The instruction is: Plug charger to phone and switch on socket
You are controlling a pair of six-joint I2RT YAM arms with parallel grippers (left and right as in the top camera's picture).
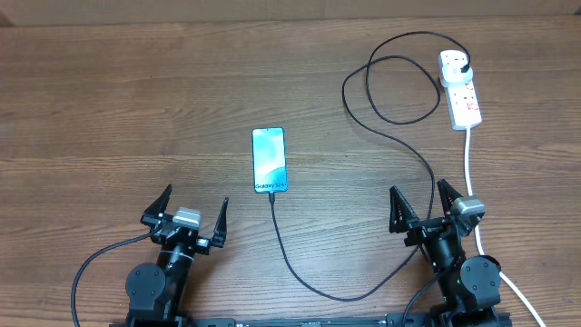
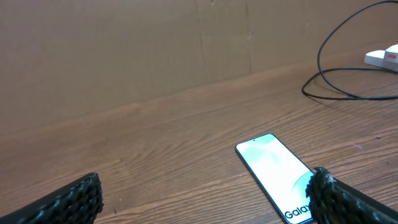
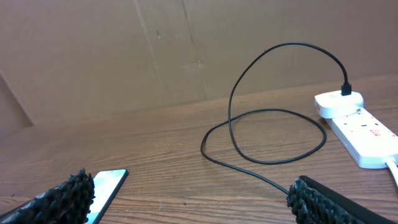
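The cable (image 1: 272, 209) runs from the near edge of the phone (image 1: 270, 160) to the power strip (image 1: 461, 91), far right. Left and right jaws are open, empty.

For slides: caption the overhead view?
Phone centred, charger plugged into socket, tip at phone; left gripper and right gripper open.

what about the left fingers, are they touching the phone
Apart. Overhead shows bare table between the phone and the open fingers of the left gripper.
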